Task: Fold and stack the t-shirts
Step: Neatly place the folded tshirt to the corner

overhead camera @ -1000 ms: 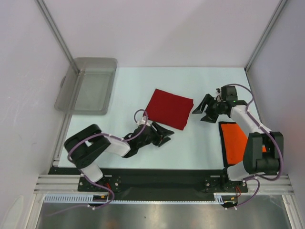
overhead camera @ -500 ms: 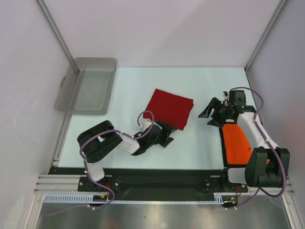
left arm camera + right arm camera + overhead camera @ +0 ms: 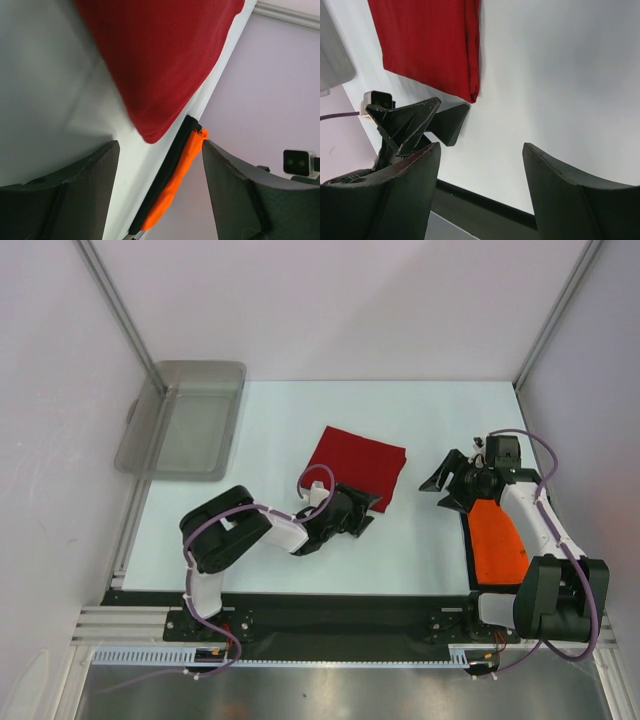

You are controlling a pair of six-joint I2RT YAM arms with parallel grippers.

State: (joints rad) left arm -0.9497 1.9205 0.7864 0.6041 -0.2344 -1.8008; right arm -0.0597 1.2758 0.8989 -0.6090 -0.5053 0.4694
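At the far left, a grey plastic tub (image 3: 180,420) sits tilted over the edge of the pale table (image 3: 270,410), well apart from the work.

Right of it, the left arm reaches low along the table. The left gripper (image 3: 368,514) has its fingers spread and holds nothing. In its wrist view, the rounded near corner of the dark red t-shirt (image 3: 155,55) lies just ahead of the open gap, so it looks lined up to slide in and pinch that corner.

The red shirt (image 3: 357,466) lies in the middle of the table as a flat, folded rectangle turned at an angle. Its folding seems done.

To its right, across a strip of bare table, the right gripper (image 3: 441,488) points towards the red shirt. Its fingers are also spread and empty, and its wrist view looks over the shirt's right edge.

The bright orange t-shirt (image 3: 497,540) lies folded at the near right, partly under the right arm. It probably marks the place for the stack, and the red shirt is not yet on it.
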